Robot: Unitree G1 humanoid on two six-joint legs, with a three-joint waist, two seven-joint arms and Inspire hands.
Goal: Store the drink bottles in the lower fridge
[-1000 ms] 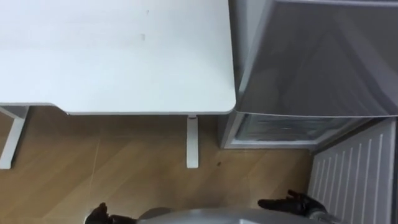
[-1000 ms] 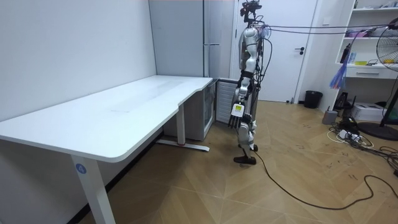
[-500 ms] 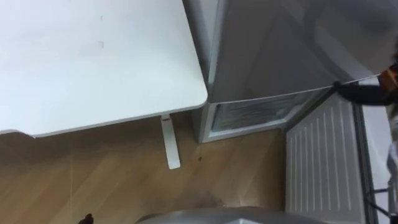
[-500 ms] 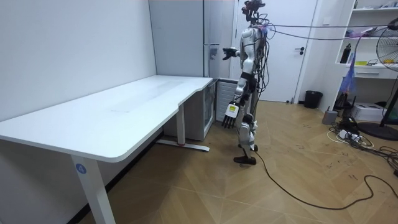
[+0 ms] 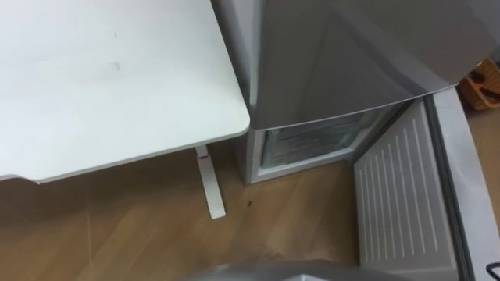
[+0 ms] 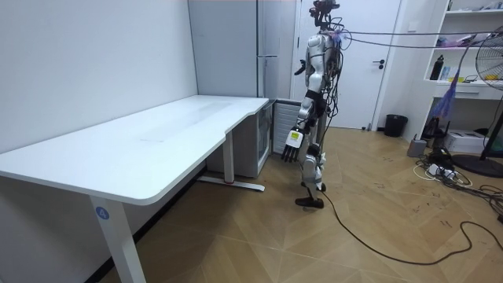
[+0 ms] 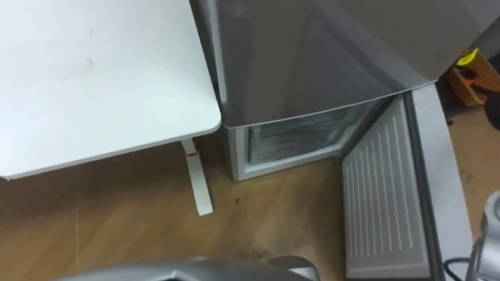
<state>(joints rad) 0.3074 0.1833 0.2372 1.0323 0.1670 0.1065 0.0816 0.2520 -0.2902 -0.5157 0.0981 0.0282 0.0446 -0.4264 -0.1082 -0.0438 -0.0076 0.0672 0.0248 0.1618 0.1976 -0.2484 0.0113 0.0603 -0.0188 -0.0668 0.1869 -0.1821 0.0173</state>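
Note:
A tall grey fridge [image 5: 351, 55] stands right of the white table [image 5: 109, 86]. Its lower compartment [image 5: 312, 144] is open, showing pale frosted shelves, and the lower door [image 5: 398, 195] is swung out to the right with its ribbed white inside facing left. No drink shows on the table or in the compartment. In the room view I stand facing the fridge [image 6: 267, 47]. My left hand [image 6: 291, 149] hangs by my thigh with straight fingers and holds nothing. My right hand [image 6: 300, 70] is raised near chest height.
The table's white leg [image 5: 209, 187] stands on the wooden floor just left of the fridge. A small orange and yellow thing [image 7: 467, 61] lies beyond the open door. In the room view a white door [image 6: 369, 63], shelves and a fan stand behind me.
The eye view has swung right, from table and fridge front to the open lower door. My right hand rose from hip height towards the fridge, then drew back. The left hand stayed hanging.

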